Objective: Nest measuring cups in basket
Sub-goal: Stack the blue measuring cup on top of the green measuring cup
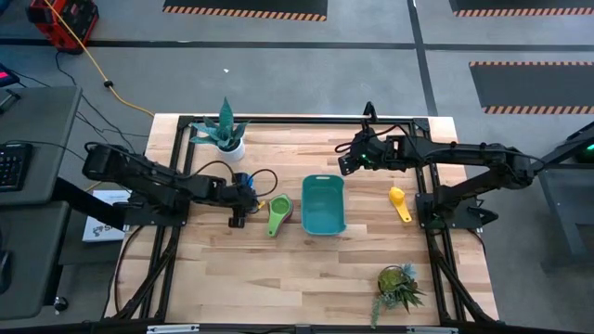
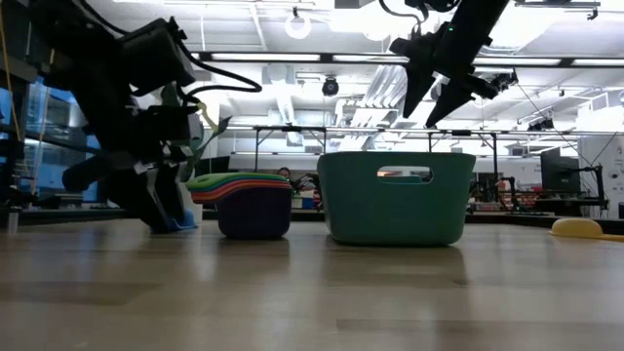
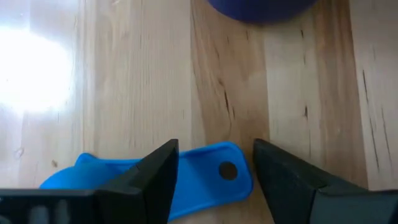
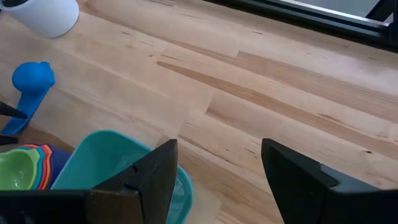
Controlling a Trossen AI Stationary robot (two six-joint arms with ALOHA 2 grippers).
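Left pincer (image 3: 214,177), spread wide, straddles the blue cup (image 3: 186,180) lying on the tabletop (image 1: 306,269) beyond the stack (image 1: 279,213) from the basket (image 1: 323,204); it should clamp squarely on the handle. Right pincer (image 1: 347,163) hangs unclenched above the basket's far end

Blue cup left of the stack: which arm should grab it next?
Left. The left gripper is open and low, its fingers either side of the blue cup's handle on the table. The right gripper hangs high near the basket's far end, open, across the table from that cup.
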